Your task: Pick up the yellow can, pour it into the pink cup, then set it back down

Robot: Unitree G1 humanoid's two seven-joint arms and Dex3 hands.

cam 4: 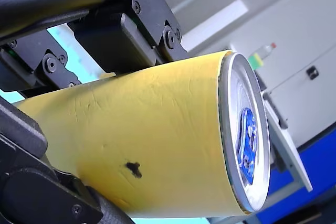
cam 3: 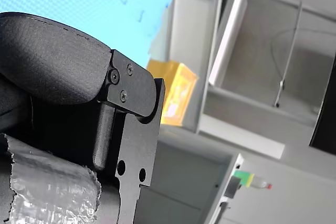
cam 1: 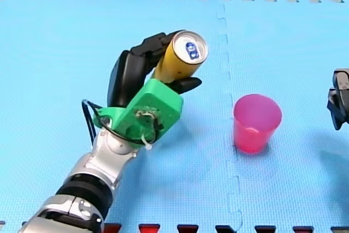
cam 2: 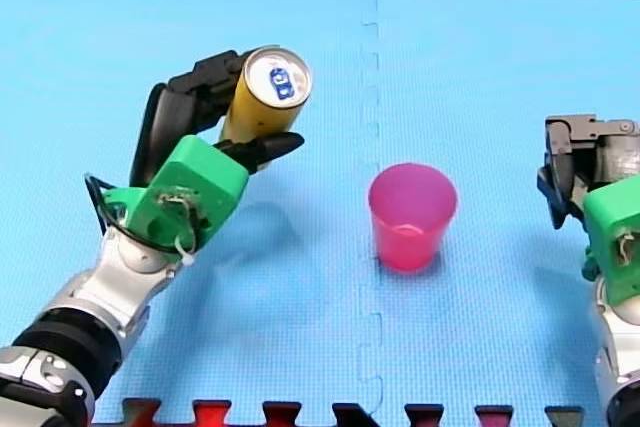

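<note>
Blue foam mat (cam 1: 54, 36), can raised in the left hand, cup waiting to its right.
Left hand (cam 1: 136, 75) is wrapped around the yellow can (cam 1: 180, 61), held off the mat and leaning, its top facing up and toward the pink cup (cam 1: 257, 123), still well apart. For a clean pour, I judge the can's mouth should travel over the rim before tipping further. Cup stands upright and looks empty. Right hand (cam 2: 575, 177) holds nothing near the mat's right edge; its state I cannot tell.

Bright, even light (soft shadows on the mat (cam 1: 283, 189)).
</note>
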